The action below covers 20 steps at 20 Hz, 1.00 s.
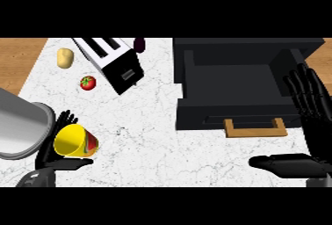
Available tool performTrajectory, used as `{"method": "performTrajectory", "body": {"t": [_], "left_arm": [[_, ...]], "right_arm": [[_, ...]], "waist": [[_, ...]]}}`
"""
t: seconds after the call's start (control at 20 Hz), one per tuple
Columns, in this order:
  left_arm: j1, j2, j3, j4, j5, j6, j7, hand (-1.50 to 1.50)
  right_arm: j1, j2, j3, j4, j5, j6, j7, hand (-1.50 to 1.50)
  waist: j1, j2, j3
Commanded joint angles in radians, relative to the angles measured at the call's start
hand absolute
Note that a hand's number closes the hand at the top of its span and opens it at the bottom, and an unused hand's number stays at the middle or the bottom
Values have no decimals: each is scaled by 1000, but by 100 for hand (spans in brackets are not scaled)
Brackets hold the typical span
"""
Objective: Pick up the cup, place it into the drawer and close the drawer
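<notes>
One yellow cup (74, 140) with a red-green print stands upright by my open left hand (57, 151), fingers behind it and thumb straight out on its near side, at the white marble counter's (149, 132) lower-left. One grey forearm (19, 127) shows beside it. One black drawer (236, 83) stands open at upper right, with one wooden handle (255, 128) facing me. My right hand (308, 127) is spread, fingers up, at the right edge, holding nothing. Further back: one black-and-silver toaster (111, 61), one red tomato (88, 82), one potato (65, 58), one dark item (138, 44) cut off at the top. Bare marble lies between cup and drawer.
</notes>
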<state>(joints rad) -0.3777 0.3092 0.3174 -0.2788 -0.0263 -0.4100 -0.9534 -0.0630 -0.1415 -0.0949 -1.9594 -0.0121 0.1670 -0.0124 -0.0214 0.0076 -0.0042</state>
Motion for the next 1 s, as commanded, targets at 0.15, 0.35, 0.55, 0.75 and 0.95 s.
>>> {"method": "performTrajectory", "body": {"t": [0.15,0.35,0.55,0.75,0.95], "left_arm": [[6,-48,-21,-10,17,-221,-127,150],[2,-34,-33,-26,35,-313,-95,150],[0,-80,-35,-57,68,-347,-79,150],[-32,-70,-8,-105,105,-275,-87,150],[-26,-88,71,-77,161,-107,-140,150]], "right_arm": [[21,6,-3,18,-15,15,-26,-150],[-50,16,15,43,9,-14,23,-150],[17,11,19,21,18,4,-19,-150],[-28,6,-12,66,10,-8,-24,-150],[-10,-6,-10,34,5,8,-23,-150]], "waist": [[-1,1,-1],[14,1,-1],[4,-4,0],[11,-2,1],[0,1,0]]}}
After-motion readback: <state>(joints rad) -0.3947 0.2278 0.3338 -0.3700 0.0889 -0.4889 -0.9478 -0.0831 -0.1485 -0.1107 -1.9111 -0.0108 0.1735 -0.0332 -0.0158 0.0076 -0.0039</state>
